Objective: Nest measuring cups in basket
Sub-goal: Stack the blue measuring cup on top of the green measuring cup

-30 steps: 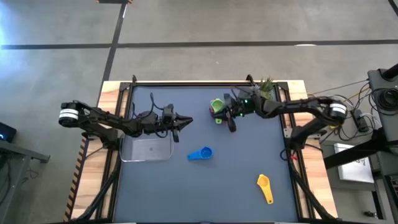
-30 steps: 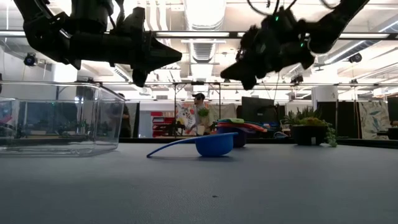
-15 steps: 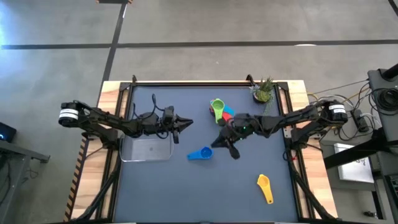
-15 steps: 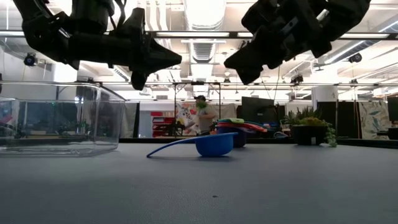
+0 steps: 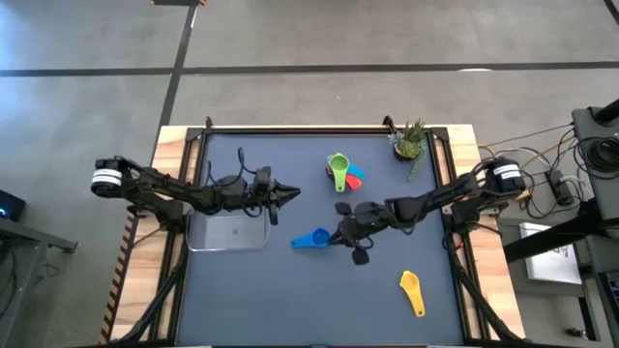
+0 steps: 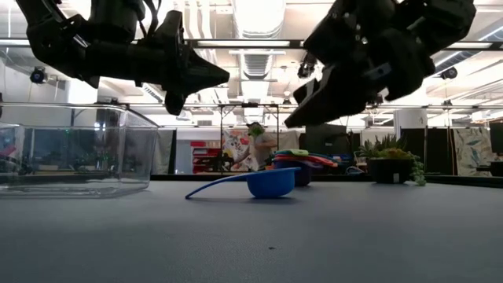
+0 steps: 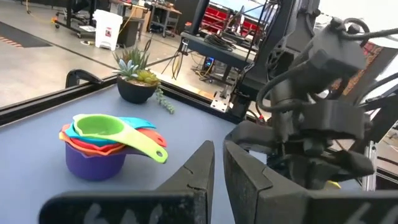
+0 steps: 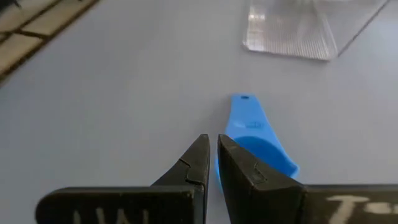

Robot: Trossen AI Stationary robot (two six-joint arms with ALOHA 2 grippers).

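A blue measuring cup (image 5: 311, 239) lies on the table mat with its handle (image 8: 244, 107) toward the clear basket (image 5: 229, 233), which stands at the left. A stack of nested cups (image 5: 341, 173), lime green on top (image 7: 107, 127), stands farther back. A yellow cup (image 5: 412, 291) lies near the front right. My right gripper (image 5: 336, 233) is shut and hovers above the blue cup's bowl (image 8: 256, 142) on its right side, slanting down, touching nothing. My left gripper (image 5: 293, 190) is shut and level in the air, just right of the basket.
A small potted plant (image 5: 409, 143) stands at the far right corner. A dark frame rail (image 5: 290, 129) runs along the table's far edge. People move in the room behind the table (image 6: 255, 145). Bare mat lies in the front left and middle (image 5: 290, 300).
My right gripper has swung from beside the cup stack near the far edge toward the near edge. It has sunk a little and tipped downward, and now hangs over the blue cup. It has stayed shut.
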